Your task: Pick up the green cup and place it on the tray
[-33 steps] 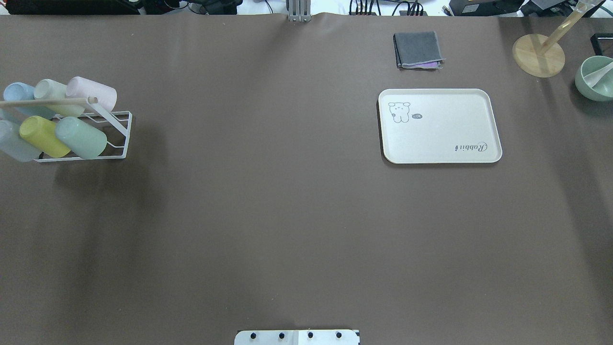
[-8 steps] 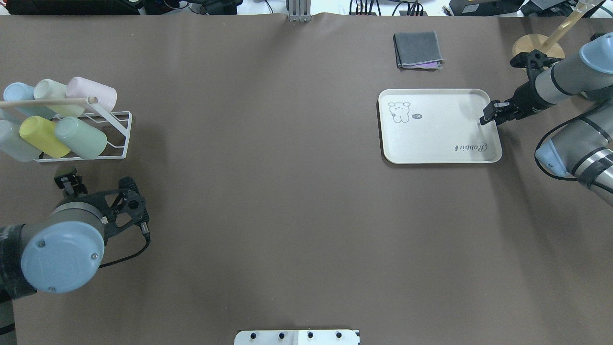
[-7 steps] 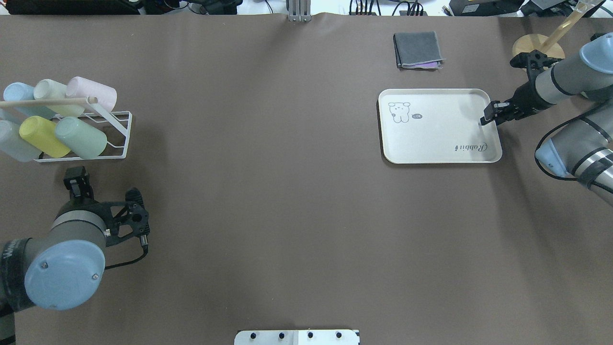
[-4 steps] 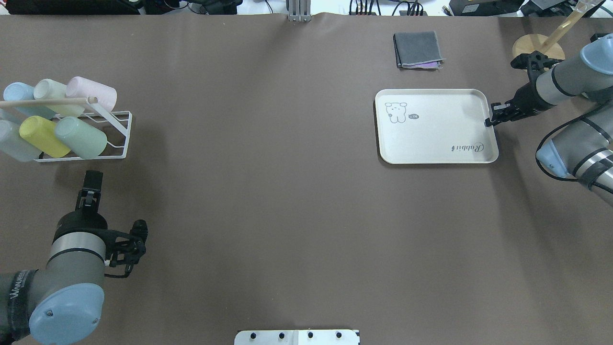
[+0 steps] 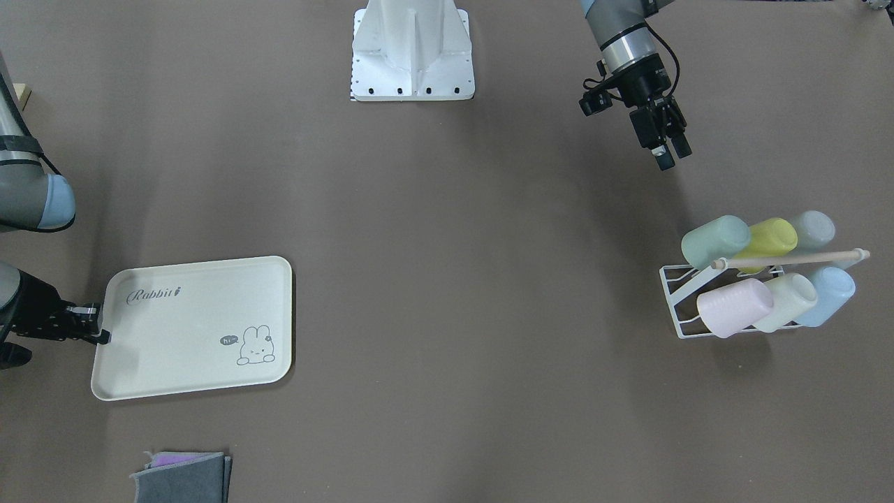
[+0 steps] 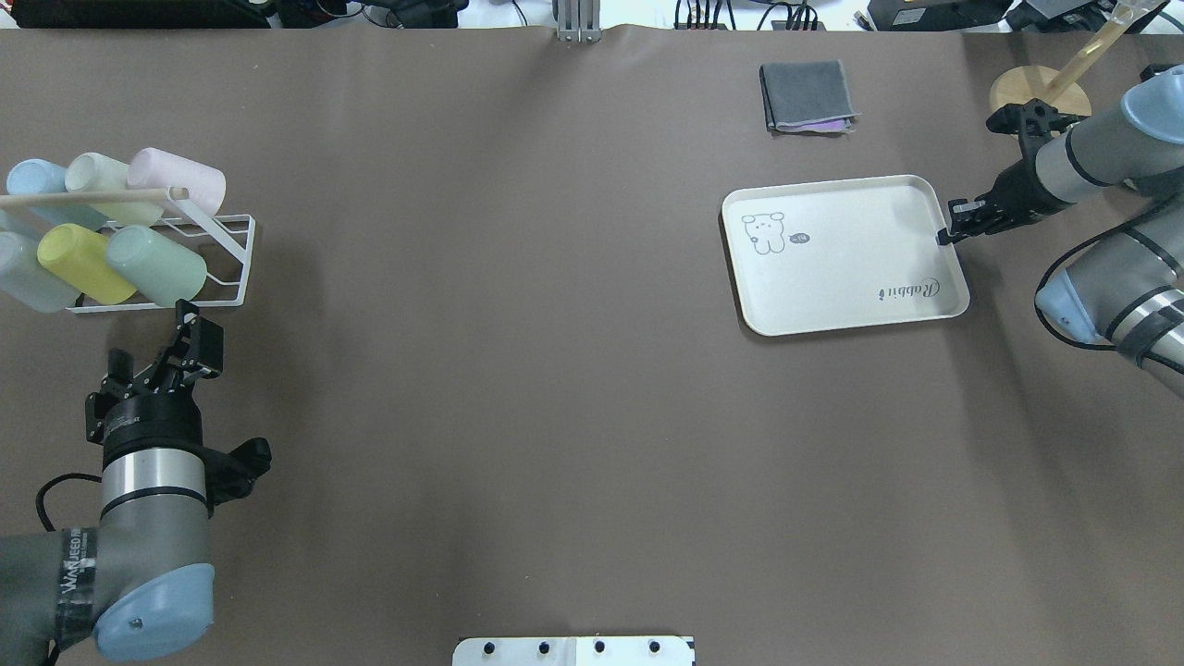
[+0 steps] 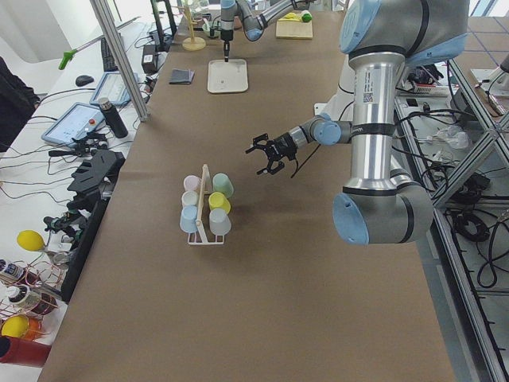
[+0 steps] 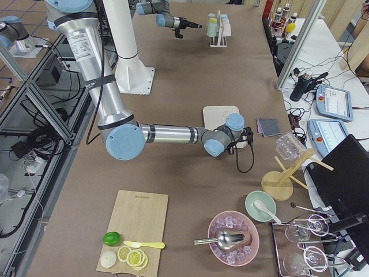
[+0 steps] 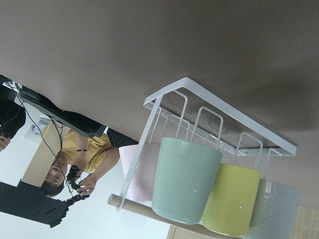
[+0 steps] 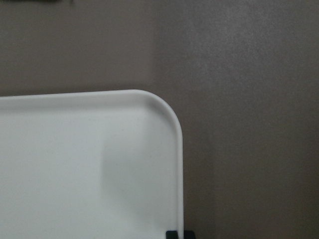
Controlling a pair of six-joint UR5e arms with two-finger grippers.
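Observation:
The green cup [image 6: 157, 265] lies on its side in the lower row of a white wire rack [image 6: 227, 264], nearest my left gripper; it also shows in the front view [image 5: 716, 241] and the left wrist view [image 9: 185, 179]. My left gripper [image 6: 190, 324] is open and empty, a little short of the rack, pointing at the green cup; it also shows in the front view [image 5: 670, 155]. The cream tray [image 6: 842, 254] with the bunny drawing lies at the right, slightly turned. My right gripper [image 6: 948, 233] is shut on the tray's right rim [image 10: 178, 164].
The rack also holds yellow [image 6: 83, 264], pink [image 6: 180, 180], pale cream-green [image 6: 106, 180] and blue cups under a wooden rod [image 6: 92, 196]. A folded grey cloth [image 6: 807, 96] lies beyond the tray. A wooden stand [image 6: 1036, 92] is at the far right.
My left arm has swung so its gripper now points at the rack and has come closer to the green cup. The tray has turned slightly with my right gripper at its rim.

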